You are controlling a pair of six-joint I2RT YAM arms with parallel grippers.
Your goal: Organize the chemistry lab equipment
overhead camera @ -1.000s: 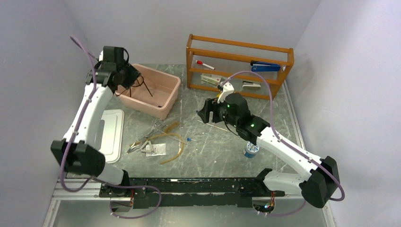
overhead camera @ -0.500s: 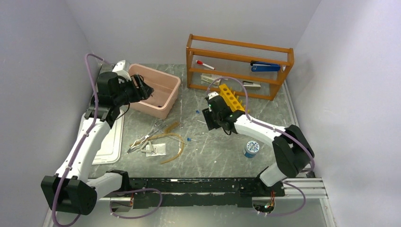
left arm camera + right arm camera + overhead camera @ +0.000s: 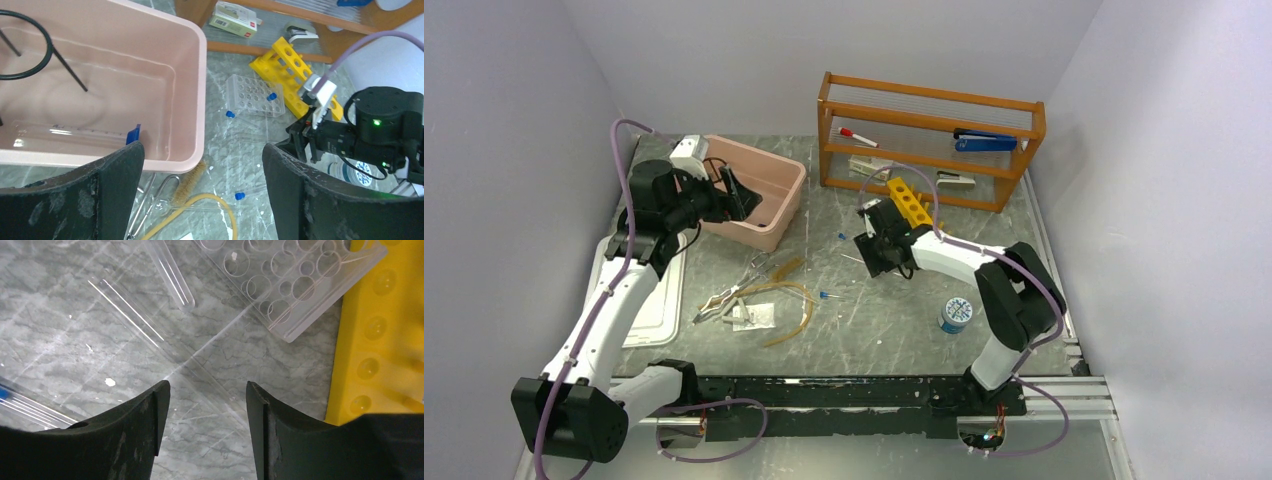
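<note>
I count one orange wooden shelf rack (image 3: 929,150) at the back, and one pink rectangular plastic tub (image 3: 764,215) to its left. My left gripper (image 3: 202,165) hangs over the tub's near rim, fingers spread wide with nothing between them. One black wire ring stand with legs (image 3: 30,55) sits inside the tub. My right gripper (image 3: 207,390), fingers apart and clamping nothing, hovers low beside one yellow plastic test-tube rack (image 3: 911,203). One length of tan rubber tubing (image 3: 796,300) and one pair of silvery metal tongs (image 3: 722,300) lie close together mid-table. Three tiny blue-capped tubes (image 3: 230,114) lie loose. One thin glass rod (image 3: 125,310) lies just ahead of the right fingers.
</note>
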